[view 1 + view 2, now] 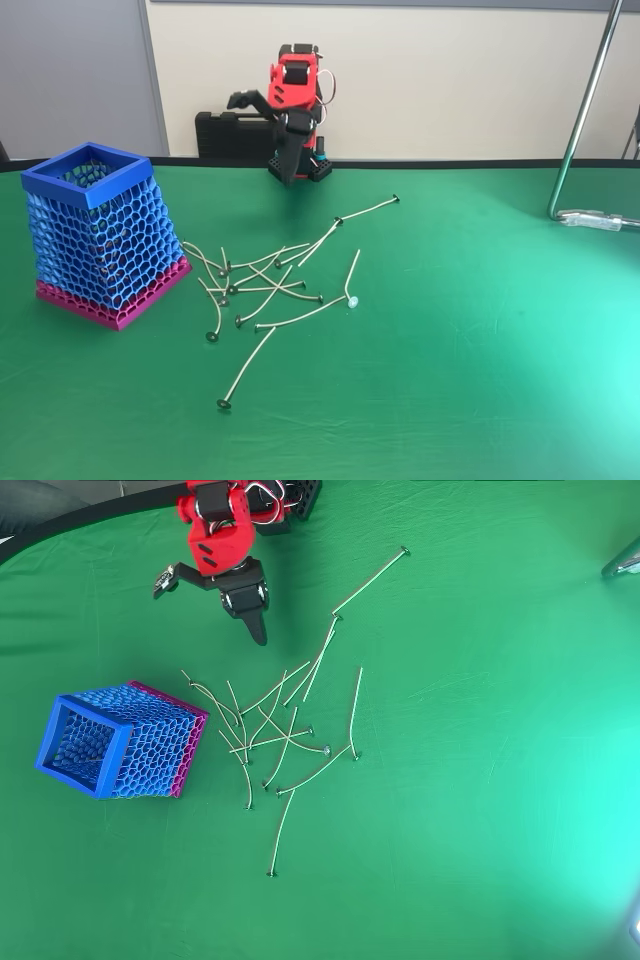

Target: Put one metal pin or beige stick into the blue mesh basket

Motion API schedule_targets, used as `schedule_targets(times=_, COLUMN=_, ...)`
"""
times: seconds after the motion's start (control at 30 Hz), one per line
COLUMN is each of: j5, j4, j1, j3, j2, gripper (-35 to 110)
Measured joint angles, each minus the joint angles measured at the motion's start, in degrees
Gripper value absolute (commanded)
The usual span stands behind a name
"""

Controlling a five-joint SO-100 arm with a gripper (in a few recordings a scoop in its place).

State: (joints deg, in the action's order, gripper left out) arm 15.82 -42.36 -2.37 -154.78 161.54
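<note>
A: Blue mesh basket (100, 235) stands at the left of the green worktop (480, 340). Anything in it?

B: Can't tell. Overhead view looks down through the rim (85, 745) and I only make out mesh; a thin pin would be hard to spot.

A: Pins?

B: Metal pins (275, 285) lie scattered mid-worktop, just right of the basket, many crossing each other. One lies apart at the far right of the pile (370, 580), another at the near end (280, 832).

A: Tool?

B: Tool (215, 600) hangs at the far edge by the arm base, folded, well apart from pins and basket. One finger splayed out, so jaws spread, nothing held.

A: So progress?

B: My read: not started. Reach, pick, carry and drop all remain.
</note>
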Motion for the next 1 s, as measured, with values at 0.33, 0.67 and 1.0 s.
schedule_targets(times=0.33, j5=-4.57, j4=0.53, j1=4.04, j3=-19.60, j2=16.52, gripper=1)
schedule_targets(times=0.67, j5=-5.27, j4=-2.02, j1=5.01, j3=-21.36, j2=22.76, gripper=1)
schedule_targets(times=1.0, j5=-5.36, j4=-2.37, j1=4.75, j3=-21.62, j2=24.87, gripper=1)
